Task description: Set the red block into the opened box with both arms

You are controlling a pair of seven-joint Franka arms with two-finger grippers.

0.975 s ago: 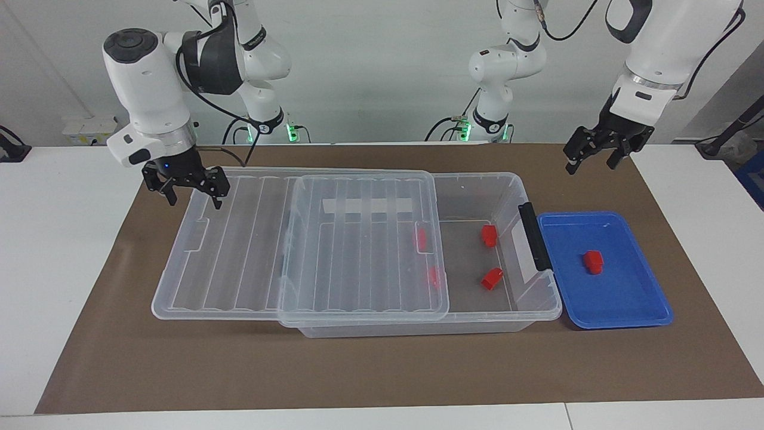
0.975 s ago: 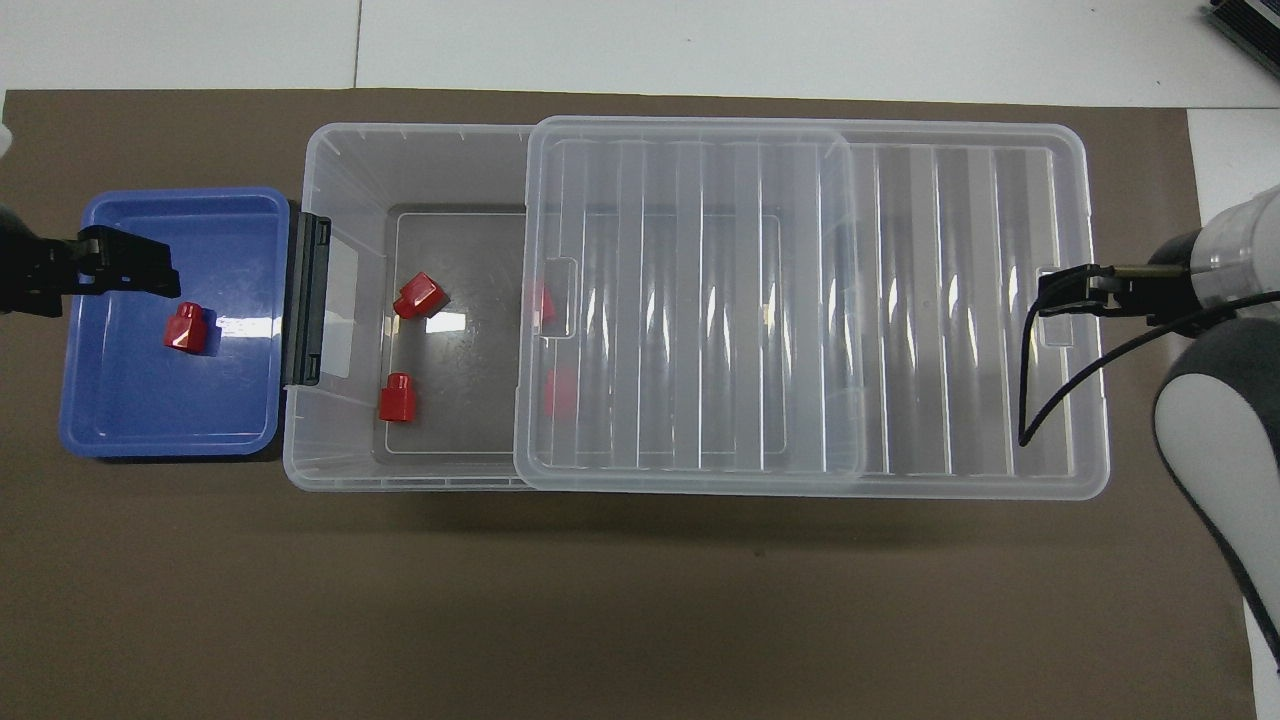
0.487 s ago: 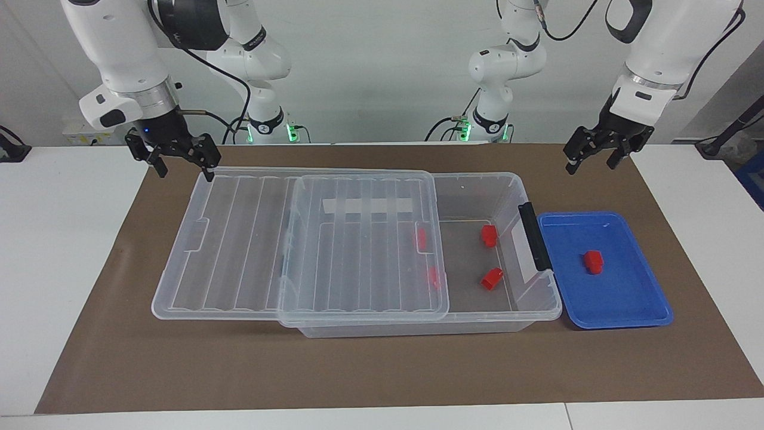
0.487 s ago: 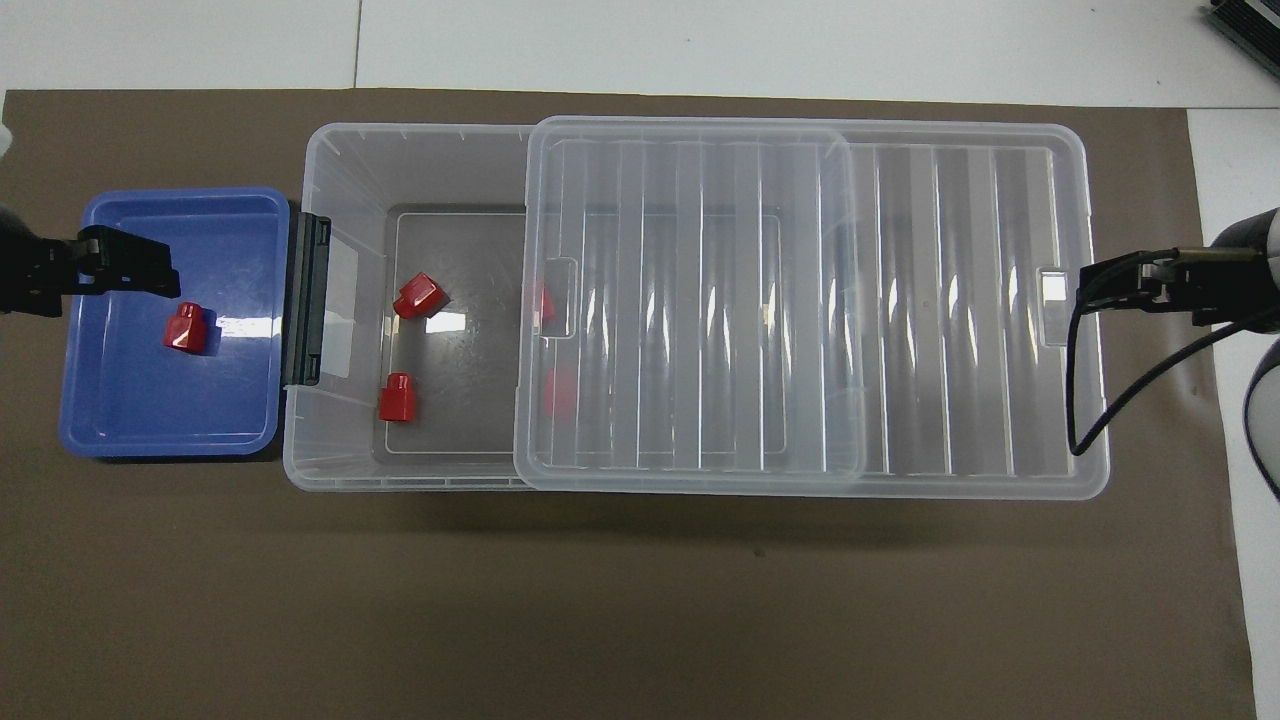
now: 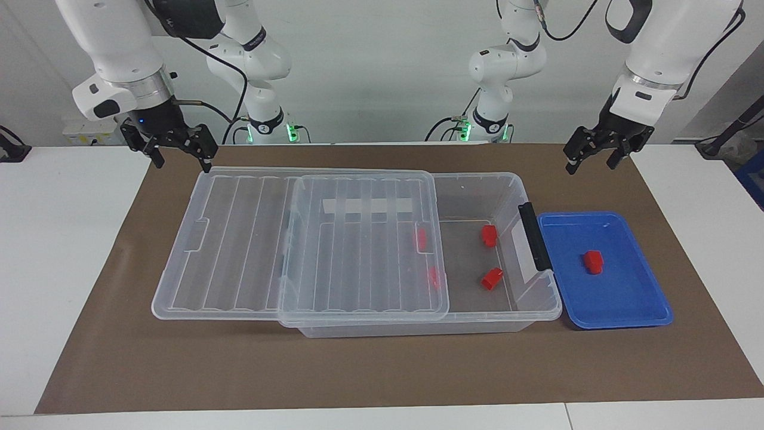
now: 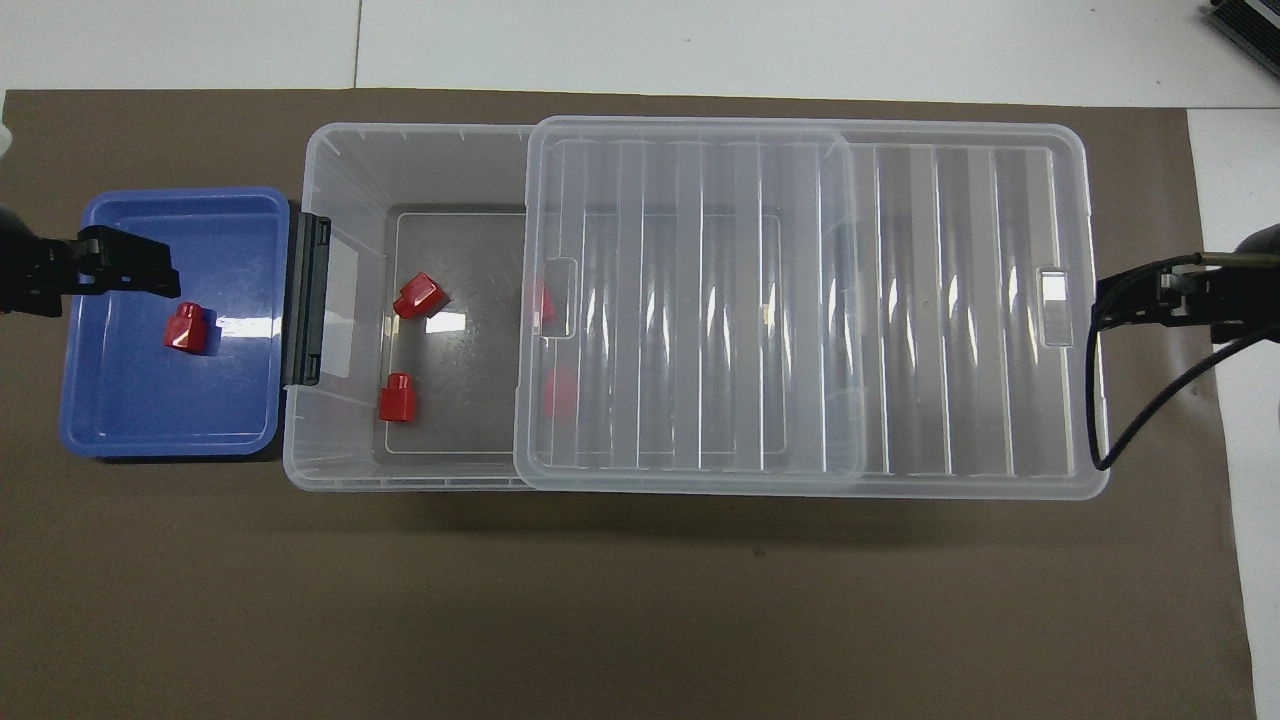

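One red block point(image 5: 593, 261) point(image 6: 186, 327) lies in the shallow blue tray point(image 5: 632, 298) point(image 6: 120, 400). The clear box point(image 5: 477, 191) point(image 6: 340, 170) stands beside it, its ribbed lid point(image 5: 239, 239) point(image 6: 960, 300) slid off toward the right arm's end, leaving the tray-side part uncovered. Several more red blocks lie inside, two in the uncovered part point(image 5: 489, 235) point(image 5: 492, 278) and two under the lid. My left gripper point(image 5: 591, 167) point(image 6: 150, 278) hangs open and empty above the tray's outer end. The right gripper point(image 5: 182, 165) point(image 6: 1125, 300) is open and empty, raised just off the lid's outer end.
A brown mat point(image 5: 382, 370) covers the middle of the white table. The box's dark grey handle point(image 5: 534, 236) faces the tray. A black cable point(image 6: 1100, 400) loops down from the right wrist beside the lid's end.
The right gripper has lifted off the lid's end and drawn back toward the right arm's end of the table. The left arm, lid and blocks have stayed put.
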